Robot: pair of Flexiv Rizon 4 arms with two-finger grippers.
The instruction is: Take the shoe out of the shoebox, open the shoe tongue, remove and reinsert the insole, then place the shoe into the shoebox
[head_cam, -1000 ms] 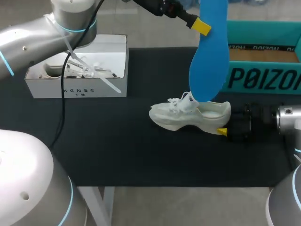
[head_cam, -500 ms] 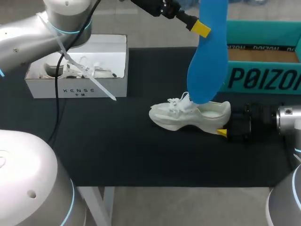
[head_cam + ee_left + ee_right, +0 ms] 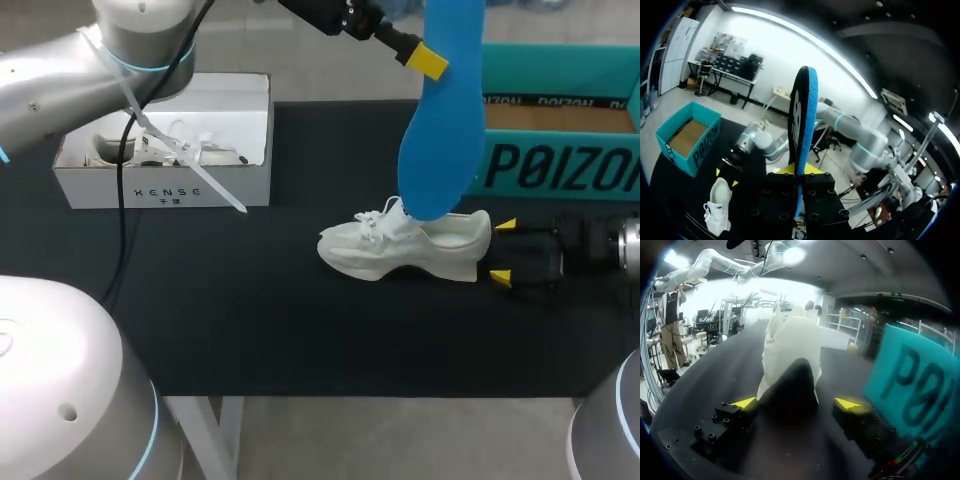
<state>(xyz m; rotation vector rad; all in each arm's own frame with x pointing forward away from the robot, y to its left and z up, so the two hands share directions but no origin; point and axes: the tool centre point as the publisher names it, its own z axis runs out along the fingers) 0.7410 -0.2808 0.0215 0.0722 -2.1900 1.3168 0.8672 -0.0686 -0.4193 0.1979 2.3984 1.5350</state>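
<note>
Head view first: we're watching the reinsert step. The insole (image 3: 440,130) is out of the shoe, a long blue blade hanging toe-down from the left jaws, which are pinching it near its upper end. Its lower tip is hanging well above the mouth of the shoe (image 3: 405,248). The shoe is sitting upright on the black counter (image 3: 300,320), white and chunky-soled, laces loose, toe pointing toward the white box (image 3: 165,185). The teal shoebox (image 3: 560,165) is waiting behind it. The right jaws are lying low just behind the heel, spread wide, gripping nothing.

Left wrist view: the insole (image 3: 801,120) is standing edge-on, rising straight up out of the left jaws, black print on one face, blue along the rim. Far below, the shoe (image 3: 719,205) is lying near the shoebox (image 3: 702,145).

Right wrist view: the shoe (image 3: 790,347) is filling the gap ahead, heel toward the camera, a yellow tip out on either side and neither one looking clamped on it. The shoebox (image 3: 910,380) is just beside.

My call: the next move is the right jaws backing away from that heel while the left arm is holding the insole still above the shoe.
</note>
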